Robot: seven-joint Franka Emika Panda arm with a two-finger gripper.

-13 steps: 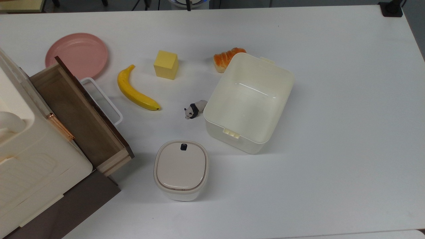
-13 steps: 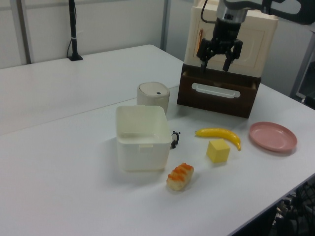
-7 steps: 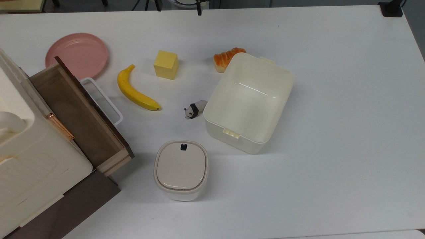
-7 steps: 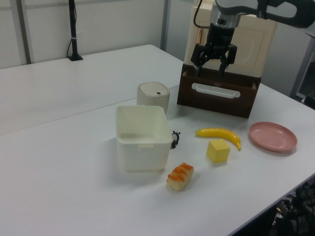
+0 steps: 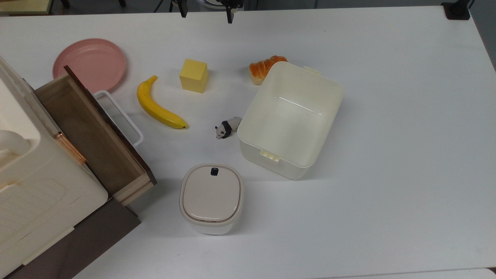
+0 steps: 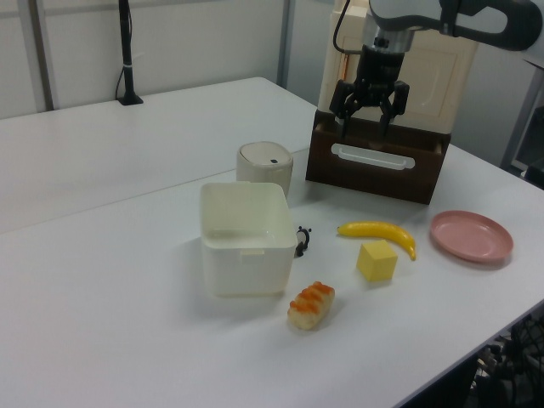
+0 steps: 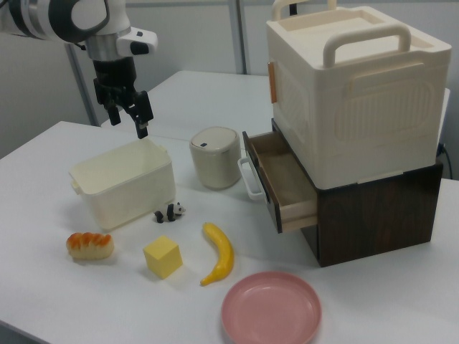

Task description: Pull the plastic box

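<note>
Near the desk's middle sits the plastic box (image 5: 290, 120), a panda figurine (image 5: 228, 127) touching one side, bread (image 5: 264, 68) by a corner; the gripper (image 7: 128, 118) hangs spread wide above.

End effector (image 7: 128, 115) raised, pointing down, fingers (image 6: 385, 115) spread, holding nothing.

Bright, even overhead light, soft short shadows under each item on the white tabletop (image 5: 387, 116), faint glare inside the plastic box (image 5: 290, 120), top view sharp, side views softer
</note>
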